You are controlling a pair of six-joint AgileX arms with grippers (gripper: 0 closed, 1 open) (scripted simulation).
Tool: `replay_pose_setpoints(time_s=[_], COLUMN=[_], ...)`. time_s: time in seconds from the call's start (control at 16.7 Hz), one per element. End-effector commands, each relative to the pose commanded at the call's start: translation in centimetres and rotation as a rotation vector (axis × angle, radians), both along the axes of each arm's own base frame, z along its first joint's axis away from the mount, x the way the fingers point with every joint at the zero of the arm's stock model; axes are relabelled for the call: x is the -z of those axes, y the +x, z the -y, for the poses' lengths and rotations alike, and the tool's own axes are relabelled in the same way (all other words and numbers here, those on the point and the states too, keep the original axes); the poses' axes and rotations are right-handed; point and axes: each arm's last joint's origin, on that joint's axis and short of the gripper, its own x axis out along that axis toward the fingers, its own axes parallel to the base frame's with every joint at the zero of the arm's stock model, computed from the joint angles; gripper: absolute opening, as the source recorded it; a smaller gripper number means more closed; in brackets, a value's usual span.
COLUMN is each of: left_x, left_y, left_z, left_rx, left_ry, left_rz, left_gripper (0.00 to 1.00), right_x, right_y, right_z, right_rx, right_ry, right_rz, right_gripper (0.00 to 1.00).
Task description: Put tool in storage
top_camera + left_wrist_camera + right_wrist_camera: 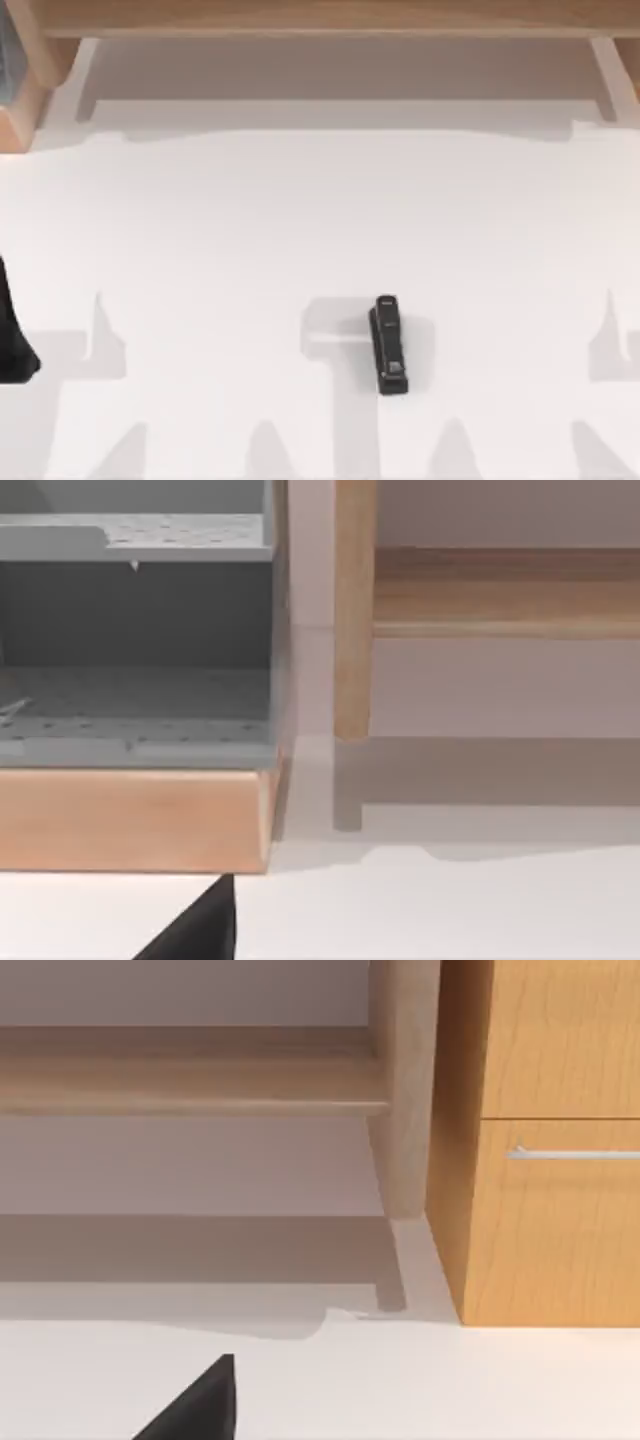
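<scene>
Left arm (12, 330): a dark sliver at the desk's left edge, cut off by the frame; its hand is out of sight, grip state cannot be told. In each wrist view a black wedge (195, 925) intrudes at the lower edge, too little to read. Right hand: likewise cannot tell. Stapler (388, 343) lies flat and alone on the white desk (250, 220), right of centre near the front, grey patch at its near end. Grey perforated shelves (135, 630) far left; wooden drawer (560, 1220) far right.
</scene>
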Motion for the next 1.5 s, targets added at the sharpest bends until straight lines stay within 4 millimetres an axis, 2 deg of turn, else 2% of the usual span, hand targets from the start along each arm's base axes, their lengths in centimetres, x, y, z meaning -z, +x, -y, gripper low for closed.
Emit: replay_pose_setpoints(time_s=[0.24,0.36,0.54,0.72,0.9,0.96,1.08,1.26,1.38,1.5], left_x=[0.0,0.0,0.0,0.0,0.0,0.0,0.0,0.0,0.0,0.0], left_y=[0.0,0.0,0.0,0.0,0.0,0.0,0.0,0.0,0.0,0.0], left_z=[0.0,0.0,0.0,0.0,0.0,0.0,0.0,0.0,0.0,0.0], left_rx=[0.000,0.000,0.000,0.000,0.000,0.000,0.000,0.000,0.000,0.000], left_ry=[0.000,0.000,0.000,0.000,0.000,0.000,0.000,0.000,0.000,0.000], left_rz=[0.000,0.000,0.000,0.000,0.000,0.000,0.000,0.000,0.000,0.000], left_gripper=[1.00,1.00,1.00,1.00,1.00,1.00,1.00,1.00,1.00,1.00], right_x=[-0.7,-2.4,-6.2,-10.1,-12.0,-11.9,-10.5,-5.8,-2.0,1.4], right_y=[0.1,0.3,1.5,4.7,10.4,12.8,17.6,23.6,26.4,28.1], right_z=[0.0,0.1,0.4,1.3,3.2,4.1,6.3,10.2,12.7,14.8], right_rx=[-0.007,-0.015,-0.014,0.003,0.020,0.023,0.021,0.009,0.002,-0.001], right_ry=[-0.028,-0.093,-0.253,-0.466,-0.703,-0.782,-0.935,-1.145,-1.271,-1.381], right_rz=[0.016,0.050,0.114,0.154,0.140,0.125,0.088,0.032,0.007,-0.005], right_gripper=[1.00,1.00,1.00,1.00,1.00,1.00,1.00,1.00,1.00,1.00])
